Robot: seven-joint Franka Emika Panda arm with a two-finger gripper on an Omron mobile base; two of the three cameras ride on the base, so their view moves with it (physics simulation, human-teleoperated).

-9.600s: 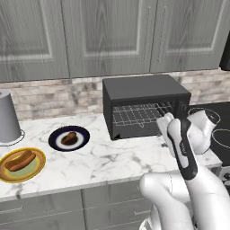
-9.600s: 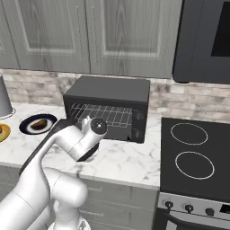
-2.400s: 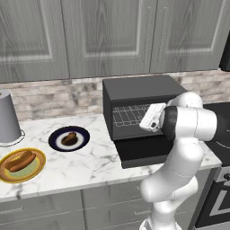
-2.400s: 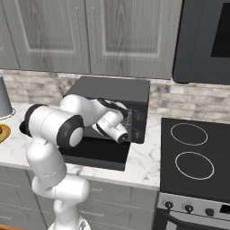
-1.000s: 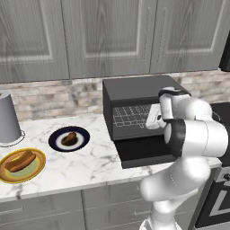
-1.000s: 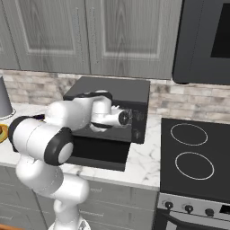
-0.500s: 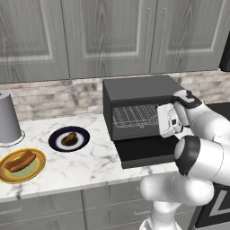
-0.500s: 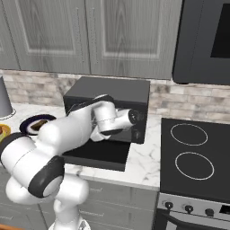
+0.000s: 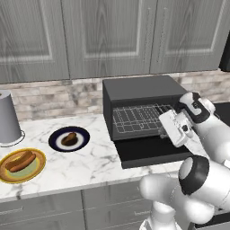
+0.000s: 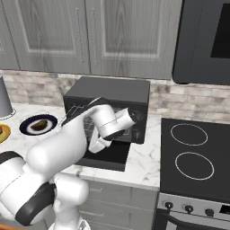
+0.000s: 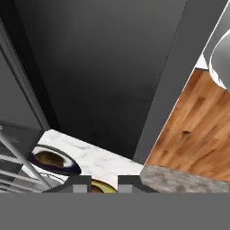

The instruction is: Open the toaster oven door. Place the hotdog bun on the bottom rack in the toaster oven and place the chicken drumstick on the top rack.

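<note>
Left base view: toaster oven door [image 9: 150, 152] hangs flat, so we can reach both racks; gripper [image 9: 168, 130] sits open and empty by the oven's front right corner.
Counter: hotdog bun [image 9: 20, 161] near its front left edge, chicken drumstick [image 9: 68, 139] mid-counter, well apart from us.
Right base view: toaster oven [image 10: 109, 113] mouth half blocked by our arm.
Hand view: door panel [image 11: 103, 76] close; fingertips [image 11: 80, 185] apart.

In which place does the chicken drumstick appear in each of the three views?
Left base view: the chicken drumstick lies left of centre, on the counter to the left of the toaster oven.
Right base view: the drumstick is at the far left, at mid height.
Hand view: the drumstick is at the lower left.
Shared landmark: the dark plate under the drumstick, seen in all three views.
</note>
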